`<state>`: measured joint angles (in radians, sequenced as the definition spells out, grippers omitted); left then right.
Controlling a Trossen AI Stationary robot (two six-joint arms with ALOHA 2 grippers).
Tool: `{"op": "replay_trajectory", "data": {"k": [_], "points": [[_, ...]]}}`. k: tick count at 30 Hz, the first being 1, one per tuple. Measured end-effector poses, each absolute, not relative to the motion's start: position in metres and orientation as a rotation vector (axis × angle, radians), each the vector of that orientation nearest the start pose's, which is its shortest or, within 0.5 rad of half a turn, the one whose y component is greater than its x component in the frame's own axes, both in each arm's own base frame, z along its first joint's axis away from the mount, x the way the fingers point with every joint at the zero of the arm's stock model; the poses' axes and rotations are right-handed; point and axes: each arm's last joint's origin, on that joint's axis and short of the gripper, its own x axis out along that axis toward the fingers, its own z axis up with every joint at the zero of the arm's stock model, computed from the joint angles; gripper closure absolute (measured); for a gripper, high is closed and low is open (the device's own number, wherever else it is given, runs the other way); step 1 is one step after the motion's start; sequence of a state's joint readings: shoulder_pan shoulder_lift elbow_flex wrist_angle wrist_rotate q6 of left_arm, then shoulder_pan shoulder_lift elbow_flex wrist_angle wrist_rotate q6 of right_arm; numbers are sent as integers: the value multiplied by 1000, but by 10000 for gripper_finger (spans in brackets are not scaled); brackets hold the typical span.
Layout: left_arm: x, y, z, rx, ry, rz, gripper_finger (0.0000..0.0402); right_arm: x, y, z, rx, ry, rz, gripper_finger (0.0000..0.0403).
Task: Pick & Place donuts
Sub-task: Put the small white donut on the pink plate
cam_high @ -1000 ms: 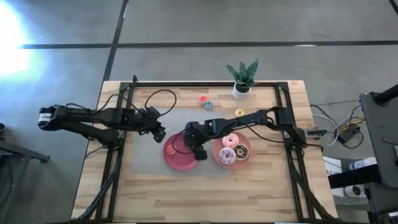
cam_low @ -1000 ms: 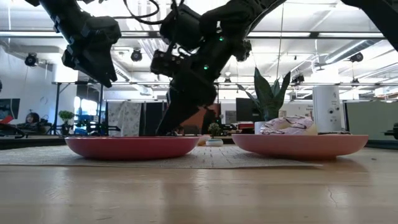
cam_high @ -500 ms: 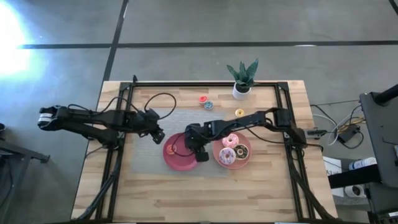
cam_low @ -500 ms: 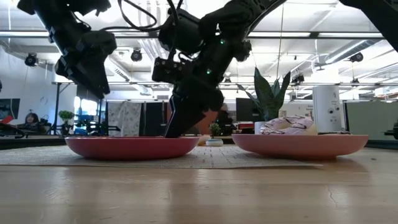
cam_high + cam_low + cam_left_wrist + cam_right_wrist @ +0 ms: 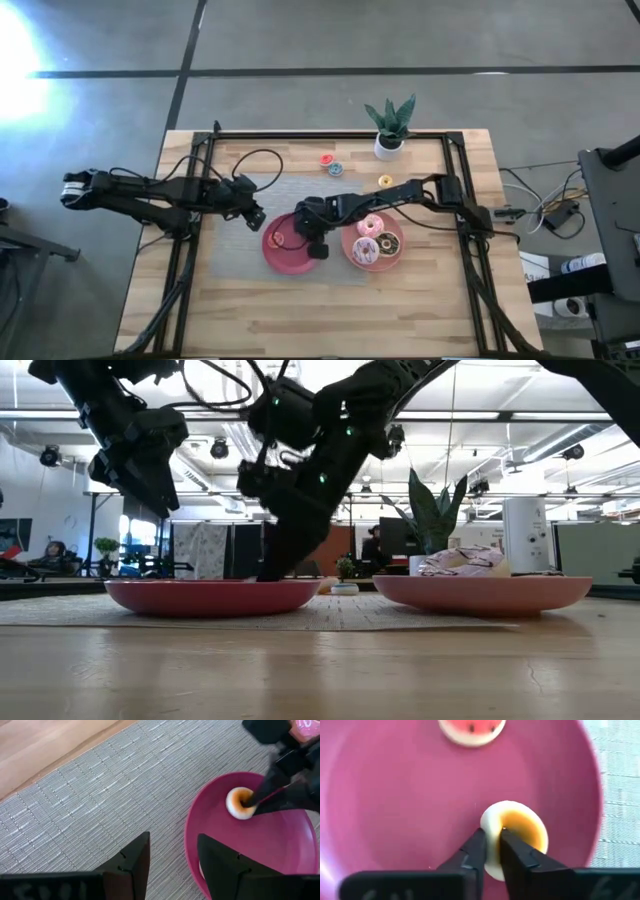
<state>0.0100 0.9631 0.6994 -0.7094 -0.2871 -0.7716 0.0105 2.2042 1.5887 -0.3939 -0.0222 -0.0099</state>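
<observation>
I am looking at a wooden surface (image 5: 250, 310) with a grey woven mat (image 5: 235, 255) laid across its middle, set in an open office with ceiling lights and a potted plant (image 5: 389, 128) at the far edge. Two pink plates sit side by side on the mat.

My right tool (image 5: 491, 851) is down inside the left plate (image 5: 380, 820), its two fingers pinched together on the rim of a small cream donut with an orange top (image 5: 515, 837); one finger sits in the hole and the other against the outer edge. The donut lies on the plate floor directly at the fingertips. Just beyond the tool, across the same plate, lies a small red donut (image 5: 471, 730). In the left wrist view the cream donut (image 5: 240, 803) shows on the plate (image 5: 200, 835) with the right tool's dark fingers meeting it.

My left tool (image 5: 170, 857) hovers above the mat just beside that plate's outer rim, fingers apart and holding nothing.

Beside my right tool, the right plate (image 5: 352, 262) carries three larger donuts: a pink one (image 5: 371, 226), a pink-white sprinkled one (image 5: 364, 250) and a chocolate one (image 5: 389, 242). Farther off, toward the plant, a yellow donut (image 5: 385, 181), a blue one (image 5: 336, 169) and an orange-red one (image 5: 326, 158) lie on the bare surface.
</observation>
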Motion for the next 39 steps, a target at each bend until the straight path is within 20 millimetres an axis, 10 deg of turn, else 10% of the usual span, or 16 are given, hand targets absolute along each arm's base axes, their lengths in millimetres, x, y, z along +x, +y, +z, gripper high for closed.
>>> {"op": "replay_trajectory", "data": {"k": [11,18,26,39], "points": [[176,-6,251,-380,700,443,265,461,-49,196,654,711,-4,390],[172,-32,256,-178,602,474,265,454,-94,193,1171,542,-175,390],[182,-52,247,62,476,692,265,457,-95,200,1594,283,-88,390],[208,-61,233,-6,407,752,265,459,-95,203,1803,126,-172,390]]}}
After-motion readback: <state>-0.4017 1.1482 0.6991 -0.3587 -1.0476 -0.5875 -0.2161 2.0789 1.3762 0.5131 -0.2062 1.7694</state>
